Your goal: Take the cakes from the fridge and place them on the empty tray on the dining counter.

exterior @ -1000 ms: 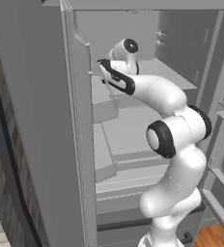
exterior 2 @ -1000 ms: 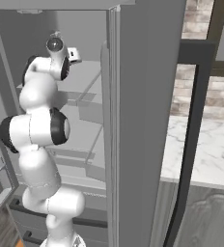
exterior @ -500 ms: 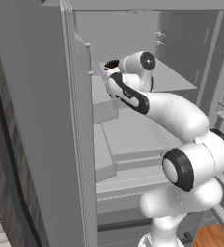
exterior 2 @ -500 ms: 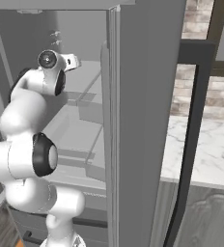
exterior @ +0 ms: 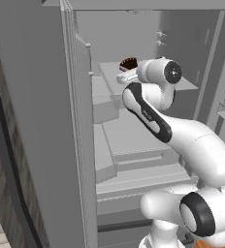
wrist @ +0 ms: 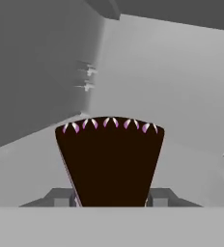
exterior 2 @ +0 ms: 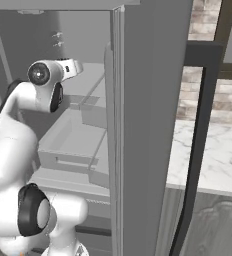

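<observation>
Drawing back compared with a second ago, the white arm's pincer (wrist: 111, 195) now sits partly closed around a dark-brown triangular cake wedge with pinkish-purple edging (wrist: 110, 159), apparently gripping its narrow end. That cake (exterior: 129, 63) sits at the upper shelf (exterior: 182, 83) inside the open, pale-grey-lined fridge (exterior: 46, 121), beside a white marble counter (exterior 2: 213, 155).

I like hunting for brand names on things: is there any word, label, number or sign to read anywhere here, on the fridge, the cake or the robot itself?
None: no readable text in any view.
Fridge: plain grey walls and shelves, no label.
Cake: dark wedge with pinkish edge dots, decoration rather than letters.
Robot arm: white shell with dark joints, a small unreadable logo on its black panel.
Marble counter: grey veins only.
</observation>
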Robot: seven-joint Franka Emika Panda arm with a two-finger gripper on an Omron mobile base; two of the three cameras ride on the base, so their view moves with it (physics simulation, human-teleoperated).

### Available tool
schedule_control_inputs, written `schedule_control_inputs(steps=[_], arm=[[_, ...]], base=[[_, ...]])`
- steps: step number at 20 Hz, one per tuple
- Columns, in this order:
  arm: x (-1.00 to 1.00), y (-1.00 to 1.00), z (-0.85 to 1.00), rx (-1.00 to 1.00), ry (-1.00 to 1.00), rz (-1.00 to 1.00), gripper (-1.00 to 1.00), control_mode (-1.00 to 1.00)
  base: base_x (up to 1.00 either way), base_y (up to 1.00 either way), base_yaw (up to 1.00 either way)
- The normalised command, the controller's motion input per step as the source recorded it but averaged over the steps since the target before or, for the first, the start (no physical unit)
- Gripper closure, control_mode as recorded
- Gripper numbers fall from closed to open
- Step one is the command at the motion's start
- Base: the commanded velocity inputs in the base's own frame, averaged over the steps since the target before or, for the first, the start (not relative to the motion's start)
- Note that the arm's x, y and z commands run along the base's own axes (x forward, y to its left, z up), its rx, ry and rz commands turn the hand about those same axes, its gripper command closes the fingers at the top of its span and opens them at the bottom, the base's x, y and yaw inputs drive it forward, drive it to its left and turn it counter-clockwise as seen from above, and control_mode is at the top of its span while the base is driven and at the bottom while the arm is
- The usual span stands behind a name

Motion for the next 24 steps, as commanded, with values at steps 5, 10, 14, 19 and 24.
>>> schedule_control_inputs(steps=[5, 10, 14, 19, 24], arm=[[-0.95, -0.02, 0.32, 0.00, -0.01, -0.04, 1.00, -1.00], [-1.00, -0.11, 0.39, 0.00, 0.00, -0.04, 1.00, -1.00], [-1.00, -0.14, 0.28, 0.00, 0.00, -0.05, 1.00, -1.00], [-1.00, -0.12, 0.14, 0.00, 0.00, -0.05, 1.00, -1.00], [-0.96, -0.08, 0.03, 0.00, 0.00, -0.02, 1.00, -1.00]], base=[[0.00, 0.00, 0.00], [0.00, 0.00, 0.00], [0.00, 0.00, 0.00], [0.00, 0.00, 0.00], [0.00, 0.00, 0.00]])
